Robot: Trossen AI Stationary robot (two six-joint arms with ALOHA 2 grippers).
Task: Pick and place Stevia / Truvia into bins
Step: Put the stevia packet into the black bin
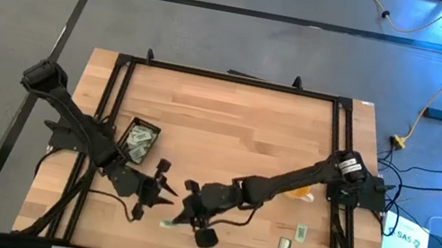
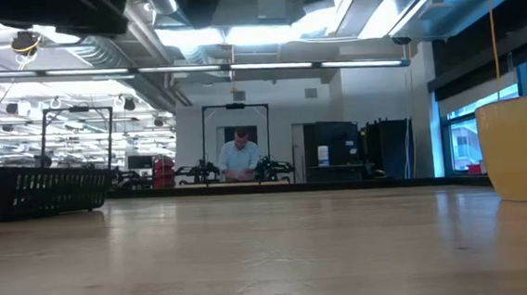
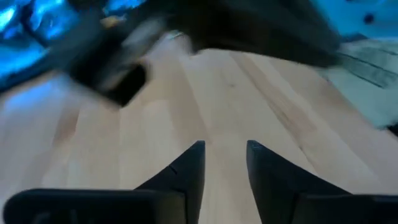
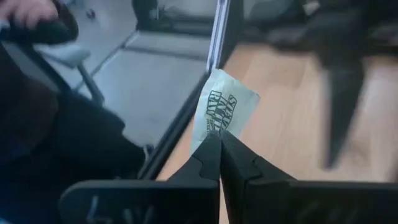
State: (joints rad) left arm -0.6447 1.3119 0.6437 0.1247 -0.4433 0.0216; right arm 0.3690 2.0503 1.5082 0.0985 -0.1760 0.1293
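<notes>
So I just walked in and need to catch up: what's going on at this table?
The right gripper is shut on a Stevia sachet, lifted near the table's front edge. The left gripper waits open close by. The black bin already holds several sachets, and two more sachets lie on the table.

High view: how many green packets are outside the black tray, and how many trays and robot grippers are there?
Loose sachets: 3, one in the right gripper, two on the table
Bin: 1, its sachets too heaped to count
Grippers: 2, left gripper near the bin, open
Total: 6
</notes>
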